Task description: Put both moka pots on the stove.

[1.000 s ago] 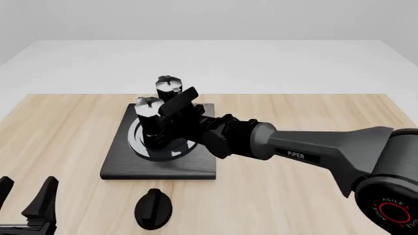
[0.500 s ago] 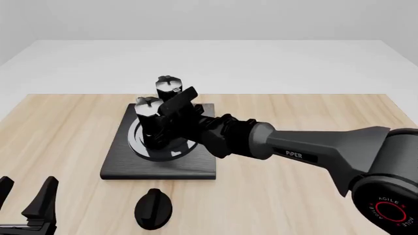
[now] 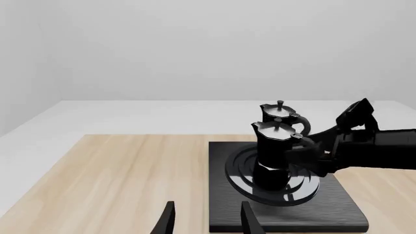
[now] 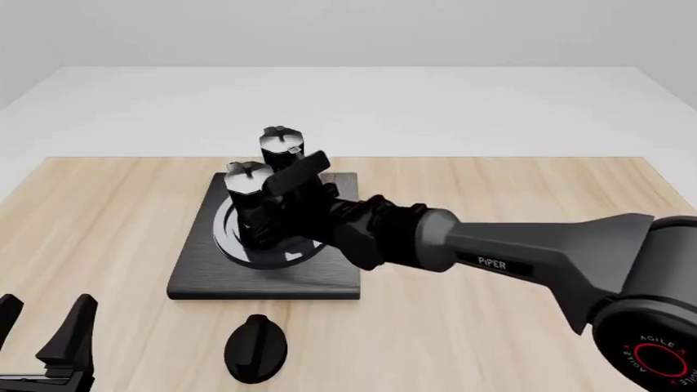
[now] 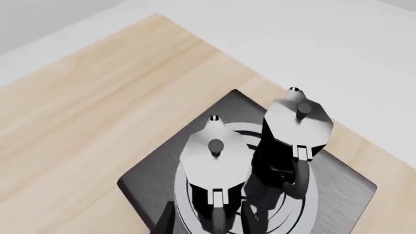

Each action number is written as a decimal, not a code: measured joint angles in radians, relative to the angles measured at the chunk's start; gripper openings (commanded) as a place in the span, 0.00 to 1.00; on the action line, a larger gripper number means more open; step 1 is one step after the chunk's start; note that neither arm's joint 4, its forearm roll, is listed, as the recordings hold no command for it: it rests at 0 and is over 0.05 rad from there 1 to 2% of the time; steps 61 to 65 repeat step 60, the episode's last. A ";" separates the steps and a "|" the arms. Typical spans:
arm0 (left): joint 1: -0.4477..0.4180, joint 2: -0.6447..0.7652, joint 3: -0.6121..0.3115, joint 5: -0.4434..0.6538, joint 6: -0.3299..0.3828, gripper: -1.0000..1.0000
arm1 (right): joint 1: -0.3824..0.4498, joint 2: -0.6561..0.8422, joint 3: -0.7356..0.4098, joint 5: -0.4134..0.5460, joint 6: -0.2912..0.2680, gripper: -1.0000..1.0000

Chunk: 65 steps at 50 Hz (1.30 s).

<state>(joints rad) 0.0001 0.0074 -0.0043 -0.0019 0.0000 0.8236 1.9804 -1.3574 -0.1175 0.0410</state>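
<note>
The stove [image 4: 273, 278] is a black slab with a ring burner. Both moka pots stand on it. The near pot [image 4: 248, 204] sits on the burner's middle, and the far pot [image 4: 281, 145] stands just behind it. My right gripper [image 4: 292, 214] reaches in from the right. In the right wrist view its fingers [image 5: 163, 225] stand apart on either side of the near pot's [image 5: 215, 151] handle, with the far pot [image 5: 297, 117] beside it. My left gripper [image 4: 44, 339] is open and empty at the front left.
A separate black round knob [image 4: 256, 349] lies on the wooden table in front of the stove. The right arm's forearm [image 4: 512, 253] crosses above the table's right half. In the left wrist view the stove [image 3: 338, 209] is ahead of the open left gripper [image 3: 206, 222].
The right arm's wrist has turned and dipped slightly beside the pots. Both pots and the left gripper have not moved.
</note>
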 measured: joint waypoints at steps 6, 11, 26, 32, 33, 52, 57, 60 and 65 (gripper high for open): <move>0.000 0.000 0.000 0.000 0.000 1.00 | -0.001 -0.014 0.019 -0.002 0.014 1.00; 0.000 0.000 0.000 0.000 0.000 1.00 | -0.007 -0.039 0.053 -0.012 0.027 1.00; 0.000 0.000 0.000 0.000 0.000 1.00 | -0.027 -0.170 0.243 -0.071 0.080 1.00; 0.000 0.000 0.000 0.000 0.000 1.00 | -0.032 -0.233 0.329 -0.093 0.099 1.00; 0.000 0.000 0.000 0.000 0.000 1.00 | -0.033 -0.244 0.344 -0.096 0.102 1.00; 0.000 0.000 0.000 0.000 0.000 1.00 | -0.065 -0.550 0.629 -0.098 0.126 1.00; 0.000 0.000 0.000 0.000 0.000 1.00 | -0.098 -0.681 0.709 -0.075 0.135 1.00; 0.000 0.000 0.000 0.000 0.000 1.00 | -0.119 -0.764 0.752 -0.053 0.137 1.00; 0.000 0.000 0.000 0.000 0.000 1.00 | -0.119 -0.764 0.752 -0.053 0.137 1.00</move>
